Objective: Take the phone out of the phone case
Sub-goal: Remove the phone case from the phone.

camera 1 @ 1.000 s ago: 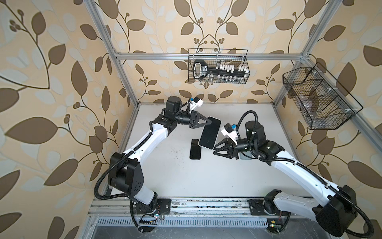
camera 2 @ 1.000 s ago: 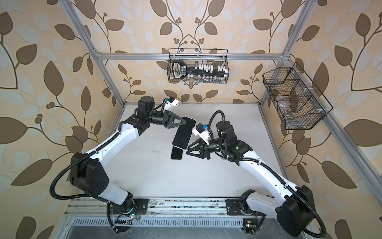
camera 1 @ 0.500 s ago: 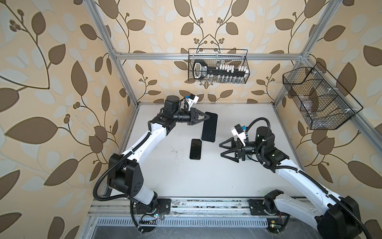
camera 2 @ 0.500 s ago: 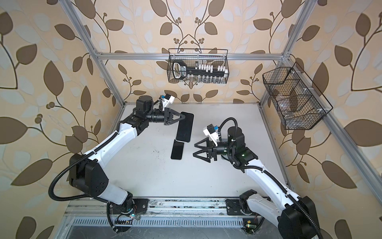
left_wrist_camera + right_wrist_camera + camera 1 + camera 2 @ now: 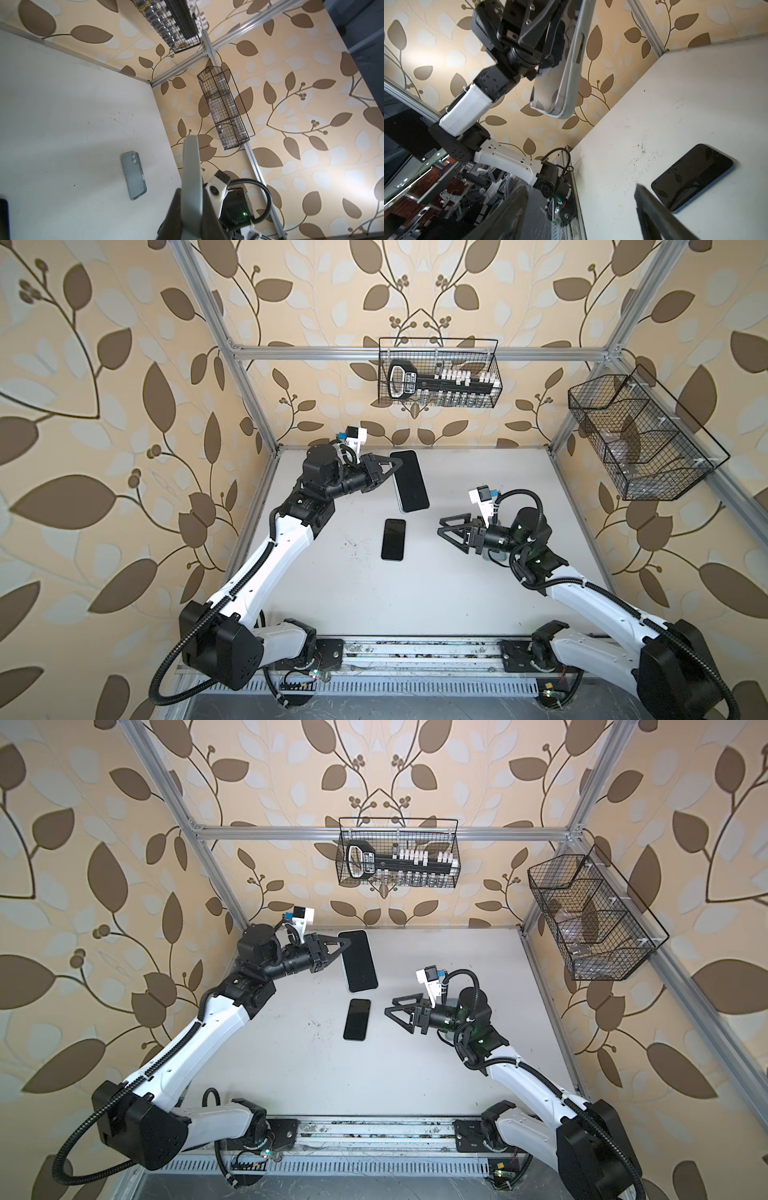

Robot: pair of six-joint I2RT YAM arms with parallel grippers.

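Note:
My left gripper [image 5: 395,466] [image 5: 345,946] is shut on the top end of a large black-screened phone [image 5: 409,481] [image 5: 359,961], holding it in the air near the back. The phone's pale grey rim looks like its phone case [image 5: 566,62]. In the left wrist view the grey edge [image 5: 191,166] runs out from between my fingers. My right gripper [image 5: 440,526] [image 5: 390,1006] [image 5: 580,187] hangs open and empty to the right, apart from the phone.
A smaller black phone [image 5: 393,539] [image 5: 691,176] lies flat mid-table. An empty blue-grey translucent case [image 5: 134,175] lies on the table beneath my right arm. Wire baskets hang on the back wall [image 5: 438,373] and the right wall [image 5: 640,439].
My right gripper opened wide beside the held phone's lower end and shifted slightly to the right. My left arm carried the phone up towards the back wall.

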